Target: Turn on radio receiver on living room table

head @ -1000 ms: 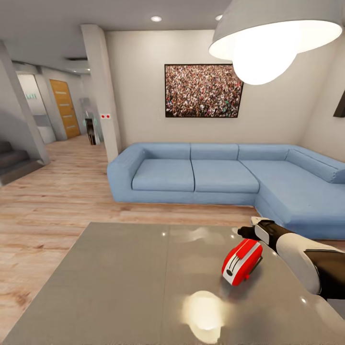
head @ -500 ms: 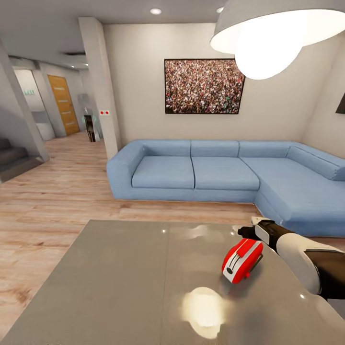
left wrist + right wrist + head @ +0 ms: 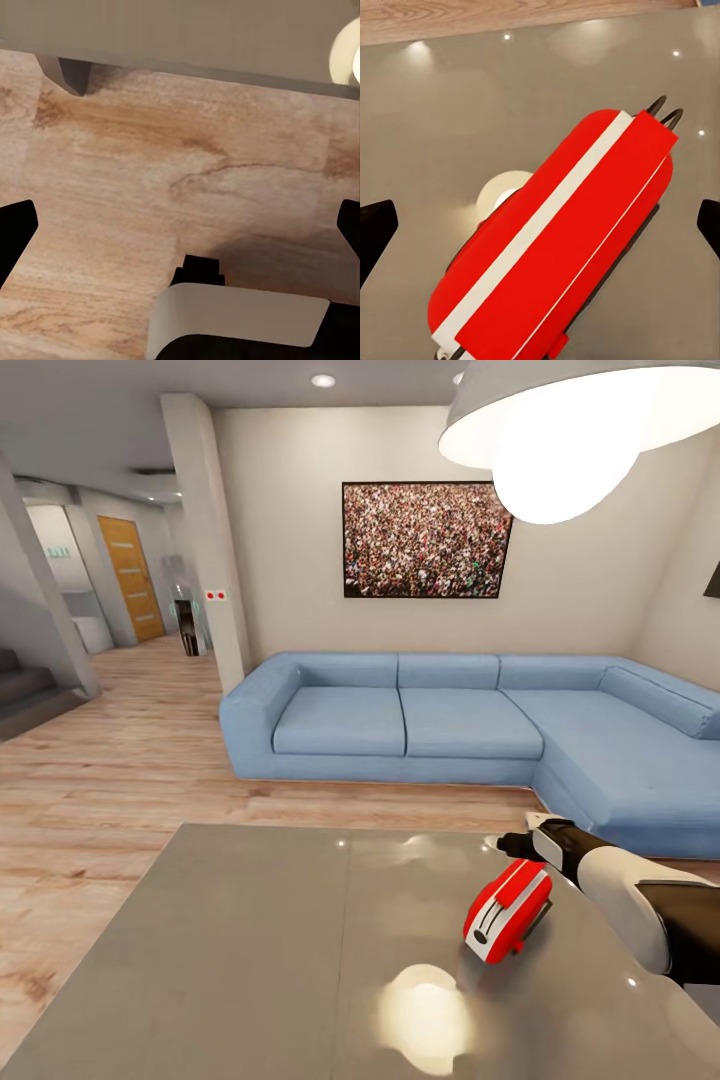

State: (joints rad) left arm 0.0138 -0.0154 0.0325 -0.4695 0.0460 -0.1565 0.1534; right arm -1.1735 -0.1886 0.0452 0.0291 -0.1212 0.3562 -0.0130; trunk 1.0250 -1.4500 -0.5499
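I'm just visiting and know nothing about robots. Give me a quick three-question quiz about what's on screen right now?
1. True or false: the radio receiver rests on the table.
2. Which arm reaches toward it? A) left B) right
3. Fill in: in the left wrist view, the camera looks down at a wooden ____.

Key:
1. True; it lies on the glossy grey top.
2. B; the right gripper is just beyond the radio, jaws spread wide in its wrist view.
3. Floor.

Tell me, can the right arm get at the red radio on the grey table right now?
Probably yes. The right gripper hangs just past the radio, with open fingers wide on either side, and nothing on the table stands between them.
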